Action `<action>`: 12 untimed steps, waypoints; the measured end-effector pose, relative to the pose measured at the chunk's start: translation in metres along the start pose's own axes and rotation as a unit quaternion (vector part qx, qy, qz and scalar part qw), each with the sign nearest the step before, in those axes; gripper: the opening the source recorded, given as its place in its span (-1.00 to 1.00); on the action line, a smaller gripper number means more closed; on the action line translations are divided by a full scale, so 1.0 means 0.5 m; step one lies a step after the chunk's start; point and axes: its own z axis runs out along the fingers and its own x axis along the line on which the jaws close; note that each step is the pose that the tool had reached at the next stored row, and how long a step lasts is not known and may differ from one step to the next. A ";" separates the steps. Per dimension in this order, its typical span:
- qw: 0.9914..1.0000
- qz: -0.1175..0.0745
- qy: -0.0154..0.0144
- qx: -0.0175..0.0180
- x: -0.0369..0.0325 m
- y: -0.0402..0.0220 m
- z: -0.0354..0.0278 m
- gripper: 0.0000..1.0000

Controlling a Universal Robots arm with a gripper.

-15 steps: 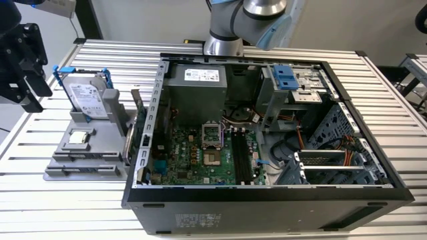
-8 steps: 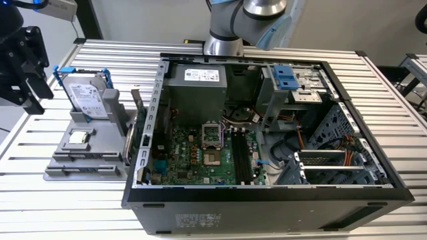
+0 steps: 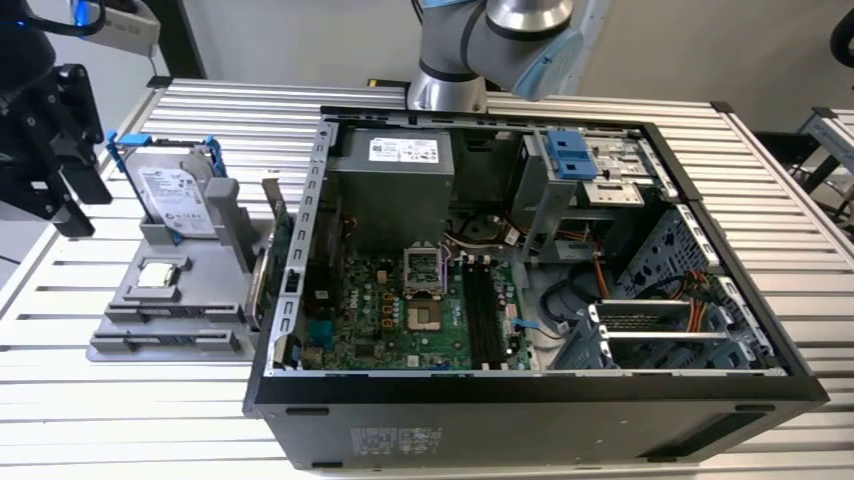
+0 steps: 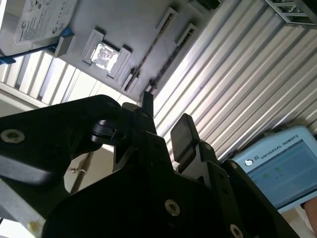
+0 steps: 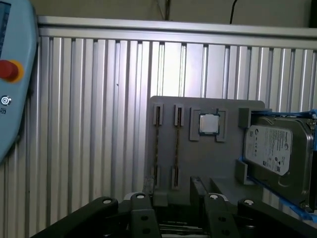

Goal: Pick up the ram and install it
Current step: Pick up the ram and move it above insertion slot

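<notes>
We're barely started: the ram (image 5: 177, 146) sits untouched in the tray (image 5: 213, 158), end effector (image 4: 166, 113) spread wide and empty near the tray.

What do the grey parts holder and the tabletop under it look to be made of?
The grey parts holder looks like matte plastic, possibly printed: uniform grey, with formed slots and pockets. The tabletop looks like satin aluminium: pale silvery parallel ribs with soft glare.
</notes>
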 end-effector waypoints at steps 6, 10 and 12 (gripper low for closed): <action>1.000 0.000 0.000 0.000 0.000 0.000 0.007 1.00; 1.000 0.000 0.000 0.000 0.000 0.000 0.014 1.00; 1.000 0.000 0.000 0.000 0.000 0.000 0.017 1.00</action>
